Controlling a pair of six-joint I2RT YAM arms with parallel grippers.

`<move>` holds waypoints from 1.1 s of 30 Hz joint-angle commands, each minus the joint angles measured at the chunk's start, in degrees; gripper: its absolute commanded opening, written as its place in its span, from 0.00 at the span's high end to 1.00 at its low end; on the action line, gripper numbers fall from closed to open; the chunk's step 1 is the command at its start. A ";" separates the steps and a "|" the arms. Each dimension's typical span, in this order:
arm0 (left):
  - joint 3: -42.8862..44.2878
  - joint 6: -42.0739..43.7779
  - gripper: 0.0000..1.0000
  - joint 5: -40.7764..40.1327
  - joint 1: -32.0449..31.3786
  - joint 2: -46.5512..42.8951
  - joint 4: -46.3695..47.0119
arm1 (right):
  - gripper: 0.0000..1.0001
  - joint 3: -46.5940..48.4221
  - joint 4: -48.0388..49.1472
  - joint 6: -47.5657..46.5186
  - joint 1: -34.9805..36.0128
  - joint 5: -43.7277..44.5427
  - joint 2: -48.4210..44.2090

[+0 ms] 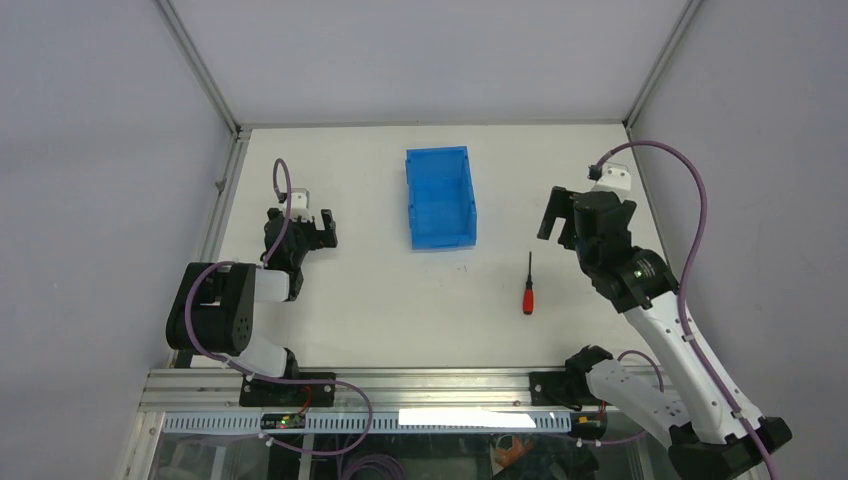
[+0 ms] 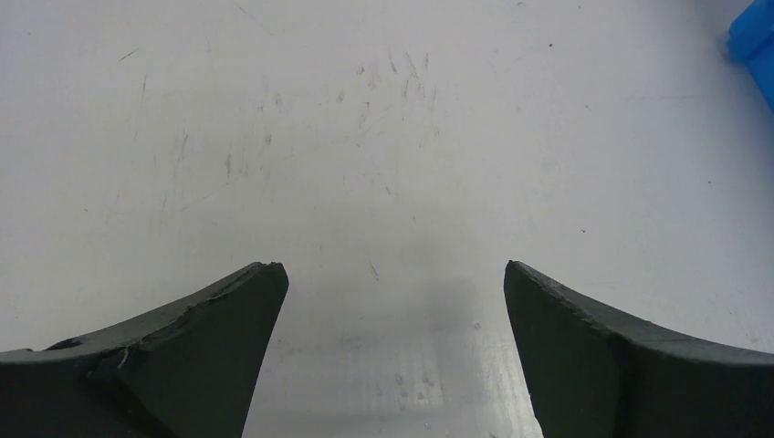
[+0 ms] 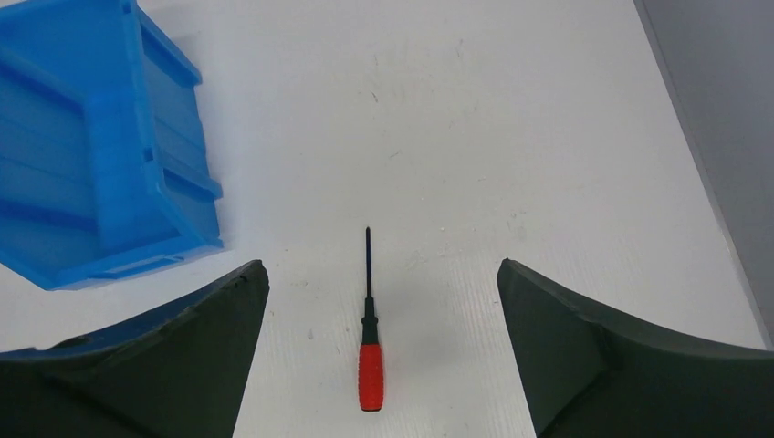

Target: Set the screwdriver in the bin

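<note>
The screwdriver (image 1: 528,288), red handle and thin black shaft, lies flat on the white table, handle toward the near edge, right of and nearer than the blue bin (image 1: 440,196). My right gripper (image 1: 562,222) hovers open and empty to the right of and beyond it. In the right wrist view the screwdriver (image 3: 370,351) lies between my open fingers (image 3: 584,351), with the bin (image 3: 91,155) at upper left. My left gripper (image 1: 318,226) is open and empty left of the bin, above bare table (image 2: 392,182); a bin corner (image 2: 754,41) shows at the top right of its view.
Grey enclosure walls and aluminium frame posts (image 1: 200,70) bound the table on three sides. An aluminium rail (image 1: 400,385) runs along the near edge by the arm bases. A purple cable (image 1: 690,220) loops off the right arm.
</note>
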 commanded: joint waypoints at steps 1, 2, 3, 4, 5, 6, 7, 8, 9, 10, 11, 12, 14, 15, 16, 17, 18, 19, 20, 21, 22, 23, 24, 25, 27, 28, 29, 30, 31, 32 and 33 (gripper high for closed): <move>0.28 -0.93 0.01 0.57 -0.35 -1.30 1.52 | 0.01 2.91 -1.97 2.20 -0.11 1.09 2.39; 0.28 -0.93 0.01 0.54 -0.35 -1.29 1.52 | 0.01 2.84 -2.04 2.41 -0.12 0.18 2.86; 0.28 -0.93 0.01 0.48 -0.35 -1.28 1.52 | 0.01 2.82 -2.20 2.61 -0.09 -0.75 3.31; 0.28 -0.93 0.01 0.59 -0.37 -1.31 1.52 | 0.01 2.82 -2.47 3.08 -0.11 -1.64 3.78; 0.28 -0.93 0.01 0.49 -0.36 -1.34 1.52 | 0.01 2.78 -2.86 3.50 -0.09 -2.52 4.37; 0.28 -0.93 0.01 0.48 -0.35 -1.32 1.52 | 0.01 2.74 -3.32 3.89 -0.10 -3.47 4.92; 0.28 -0.93 0.01 0.51 -0.35 -1.27 1.52 | 0.01 2.65 -3.78 4.60 -0.11 -4.27 5.59; 0.28 -0.93 0.01 0.48 -0.35 -1.28 1.52 | 0.01 2.54 -4.27 5.44 -0.11 -4.98 6.53; 0.28 -0.93 0.01 0.50 -0.35 -1.34 1.52 | 0.01 2.27 -4.60 6.24 -0.11 -6.19 7.04; 0.28 -0.93 0.01 0.43 -0.35 -1.27 1.52 | 0.01 2.07 -5.14 6.64 -0.12 -7.48 7.95; 0.28 -0.93 0.01 0.47 -0.41 -1.27 1.52 | 0.01 1.91 -6.10 7.49 -0.12 -7.93 8.85; 0.28 -0.93 0.01 0.45 -0.40 -1.28 1.52 | 0.01 1.60 -6.96 8.63 -0.12 -7.55 9.87; 0.28 -0.93 0.01 0.52 -0.38 -1.31 1.52 | 0.01 0.58 -7.77 10.54 -0.12 -8.01 12.31; 0.28 -0.93 0.01 0.44 -0.36 -1.31 1.52 | 0.01 -0.09 -7.95 11.20 -0.09 -9.05 13.54; 0.28 -0.93 0.01 0.49 -0.36 -1.27 1.52 | 0.01 -0.85 -7.80 11.98 -0.11 -10.95 14.69; 0.28 -0.93 0.01 0.48 -0.41 -1.28 1.52 | 0.01 -1.81 -7.59 12.75 -0.09 -11.85 15.88; 0.28 -0.93 0.01 0.44 -0.36 -1.31 1.52 | 0.01 -2.86 -7.25 13.38 -0.10 -13.11 17.01; 0.28 -0.93 0.01 0.48 -0.35 -1.27 1.52 | 0.01 -3.86 -6.74 14.28 -0.10 -14.45 18.03; 0.28 -0.93 0.01 0.49 -0.37 -1.29 1.52 | 0.01 -4.92 -6.43 14.89 -0.12 -15.37 19.02; 0.28 -0.93 0.01 0.48 -0.42 -1.26 1.52 | 0.01 -5.90 -6.01 15.34 -0.11 -16.11 19.95; 0.28 -0.93 0.01 0.51 -0.43 -1.26 1.52 | 0.01 -7.28 -5.55 15.94 -0.12 -16.36 20.89; 0.28 -0.93 0.01 0.50 -0.37 -1.26 1.54 | 0.01 -8.06 -4.94 16.41 -0.12 -16.44 21.79; 0.28 -0.93 0.01 0.50 -0.36 -1.30 1.52 | 0.01 -9.13 -4.12 16.82 -0.12 -16.67 22.66; 0.28 -0.93 0.01 0.49 -0.41 -1.27 1.52 | 0.01 -10.23 -3.11 16.95 -0.12 -17.05 23.80; 0.28 -0.93 0.01 0.49 -0.42 -1.31 1.52 | 0.01 -11.98 -1.39 17.66 -0.11 -17.67 26.24; 0.28 -0.93 0.01 0.48 -0.41 -1.27 1.52 | 0.02 -12.55 -0.17 17.74 -0.12 -18.10 27.99; 0.28 -0.93 0.01 0.48 -0.41 -1.28 1.52 | 0.03 -12.97 0.64 18.02 -0.14 -18.08 29.17; 0.28 -0.93 0.01 0.41 -0.37 -1.33 1.52 | 0.04 -13.08 1.04 18.13 -0.19 -18.14 30.37; 0.28 -0.94 0.01 0.47 -0.39 -1.28 1.52 | 0.05 -13.12 1.44 18.09 -0.20 -18.37 31.54; 0.28 -0.93 0.01 0.50 -0.41 -1.30 1.52 | 0.08 -13.09 1.69 18.35 -0.25 -18.49 32.49; 0.28 -0.93 0.01 0.57 -0.36 -1.26 1.52 | 0.12 -13.13 1.80 18.65 -0.35 -18.74 33.25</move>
